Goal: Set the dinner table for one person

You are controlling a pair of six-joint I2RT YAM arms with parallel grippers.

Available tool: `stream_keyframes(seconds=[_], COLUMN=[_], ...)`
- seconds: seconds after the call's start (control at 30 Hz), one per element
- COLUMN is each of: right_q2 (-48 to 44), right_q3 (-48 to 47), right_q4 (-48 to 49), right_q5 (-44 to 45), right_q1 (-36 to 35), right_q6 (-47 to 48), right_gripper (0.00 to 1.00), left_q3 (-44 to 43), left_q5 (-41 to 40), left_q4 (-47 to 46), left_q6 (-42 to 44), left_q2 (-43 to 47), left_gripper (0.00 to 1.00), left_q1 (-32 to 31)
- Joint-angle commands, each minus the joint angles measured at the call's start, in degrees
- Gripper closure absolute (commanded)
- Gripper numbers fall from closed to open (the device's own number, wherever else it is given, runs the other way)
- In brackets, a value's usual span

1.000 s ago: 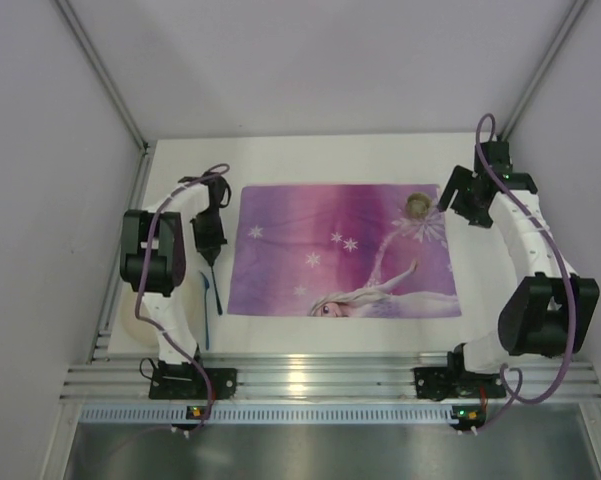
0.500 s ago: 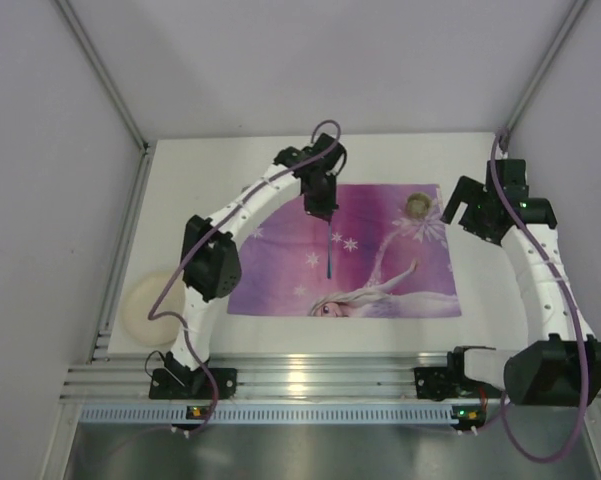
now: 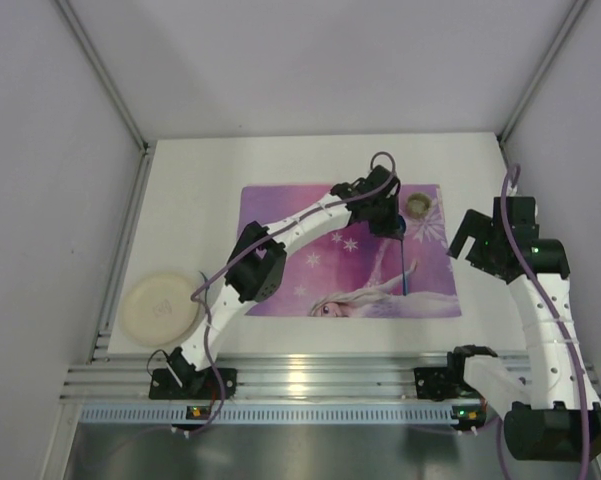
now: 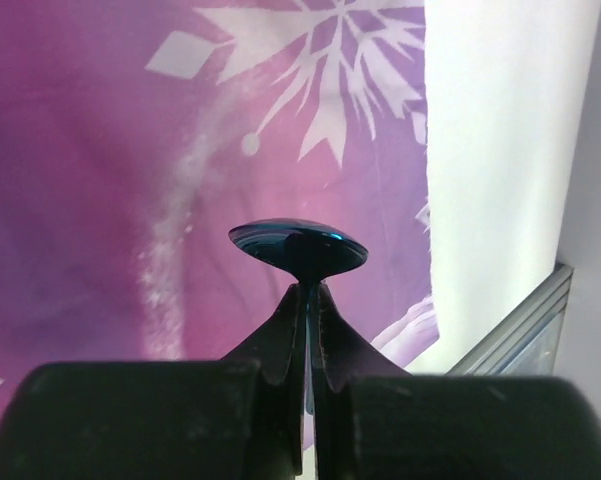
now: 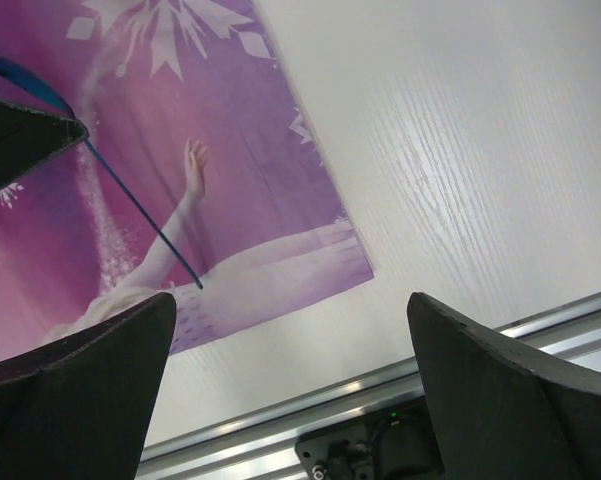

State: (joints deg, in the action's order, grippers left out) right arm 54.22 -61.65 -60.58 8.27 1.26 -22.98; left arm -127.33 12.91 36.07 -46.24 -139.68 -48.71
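The left fingers [image 4: 270,345] are pinching shut on a dark blue spoon [image 4: 298,247] over the purple snowflake placemat [image 4: 100,150]; the right fingers [image 5: 500,390] are gaping wide, gripping nothing. Beneath both, the plain white tabletop [image 5: 460,150] is lying smooth, its ribbed aluminium rail [image 5: 280,420] running nearer the right fingers, pale walls [image 3: 330,70] enclosing it.

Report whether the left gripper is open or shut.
Shut on the spoon: the left gripper pinches its handle.

Left jaws pinched, right jaws apart.
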Motion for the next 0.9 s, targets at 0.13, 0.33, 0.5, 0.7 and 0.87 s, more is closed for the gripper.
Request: stream_keyframes(seconds=[0.13,0.33,0.5,0.7,0.87], right_q2=[-2.45,-1.75,-1.31,0.27,2.56], right_q3=[2.06,1.88,1.36,1.09,2.93], right_q4=[-2.62,-2.0,-1.21,1.33,5.11], right_q5=[2.27,2.19,0.96,-1.76,-7.91], right_q1=[-0.47,-0.73,-0.82,-0.82,-0.82], right_q6=[0.48,0.66,0.48,0.22,-1.45], right_gripper=[0.0,0.0,0.0,0.0,0.0], left_q3=[-3.36,-3.72,-3.11,17.6,42.13], left_q5=[3.88,4.15,-1.73,-15.16,-24.85], left_q4=[-11.11,-10.59,-2.71,10.22,19.45], left_q6=[-7.9,-6.06,0.26,1.77,5.27], left_q2=[-4.45,-4.99,4.48,27.82,44.21], left_gripper=[0.76,0.45,0.36,0.34,0.35], left_q1=[-1.48,-1.48,-0.87,9.3,24.41])
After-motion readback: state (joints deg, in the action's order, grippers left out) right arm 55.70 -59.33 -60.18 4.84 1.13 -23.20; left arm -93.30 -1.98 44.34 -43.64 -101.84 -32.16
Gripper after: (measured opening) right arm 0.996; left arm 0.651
